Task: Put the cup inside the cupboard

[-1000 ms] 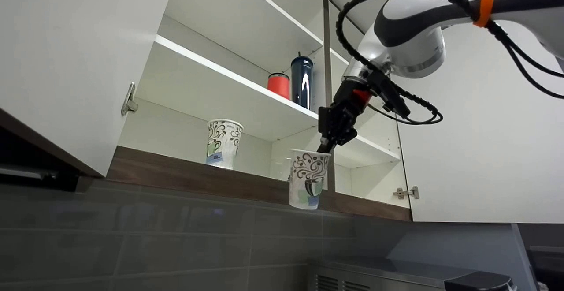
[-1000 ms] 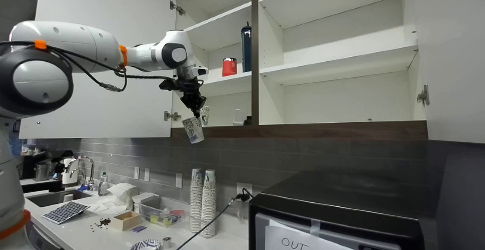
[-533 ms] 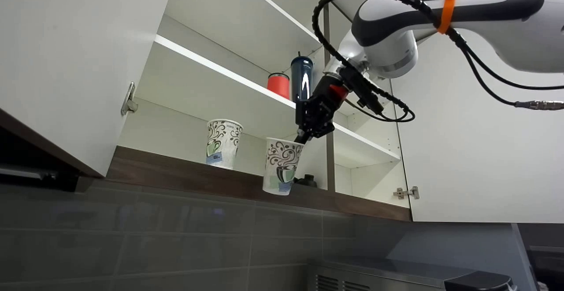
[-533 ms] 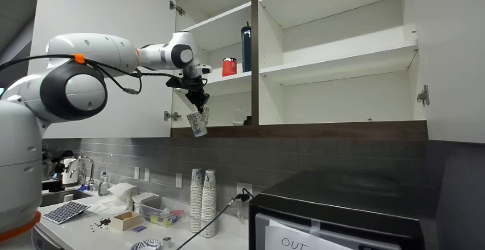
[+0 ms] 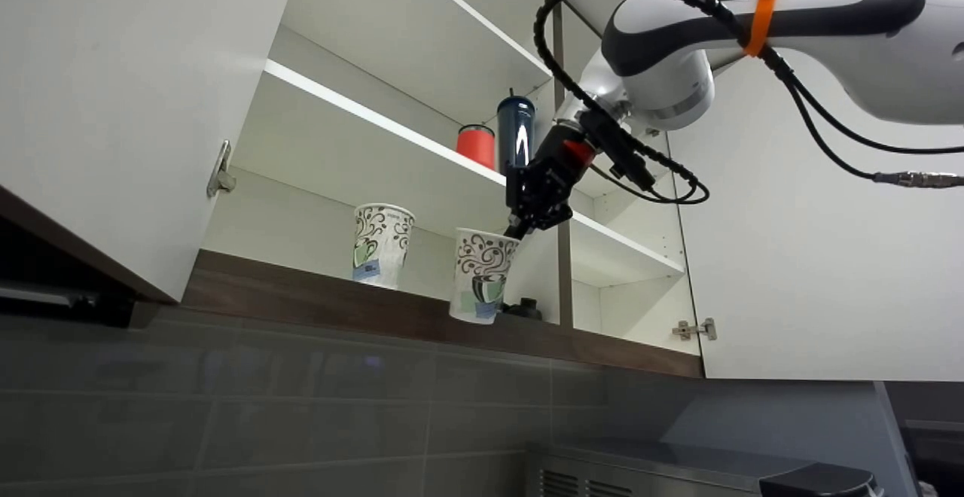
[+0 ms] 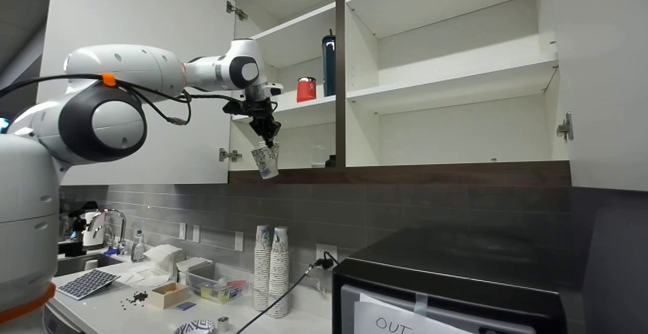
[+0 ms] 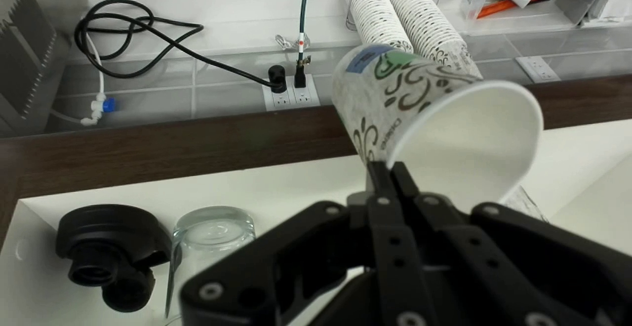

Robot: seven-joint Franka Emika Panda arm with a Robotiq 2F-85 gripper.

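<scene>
The cup [image 5: 482, 275], pale paper with a swirl pattern and a grey-green print, hangs tilted from my gripper [image 5: 514, 232] at the front of the cupboard. The black fingertips, pinched on one side of its rim, make my gripper [image 7: 390, 165] shut on the cup [image 7: 385, 99]. In both exterior views its base overlaps the brown bottom edge of the white cupboard [image 6: 445, 173]; how far it reaches over the cupboard floor I cannot tell. A similar white cup [image 5: 382, 247] stands upright inside, at the left, and is largely hidden behind the held one in an exterior view.
Near the held cup, the cupboard floor bears a clear glass [image 7: 215, 232] and a black lid-like thing [image 7: 108, 247]. On the shelf above stand a red cup [image 5: 476, 147] and a dark blue tumbler [image 5: 516, 135]. The white doors [image 5: 128, 90] are swung back. Cup stacks [image 6: 271, 273] rise from the counter.
Over the last second my gripper and the held cup have moved toward the cupboard and risen. In the latest half second there is only a small further lift. The grip is unchanged.
</scene>
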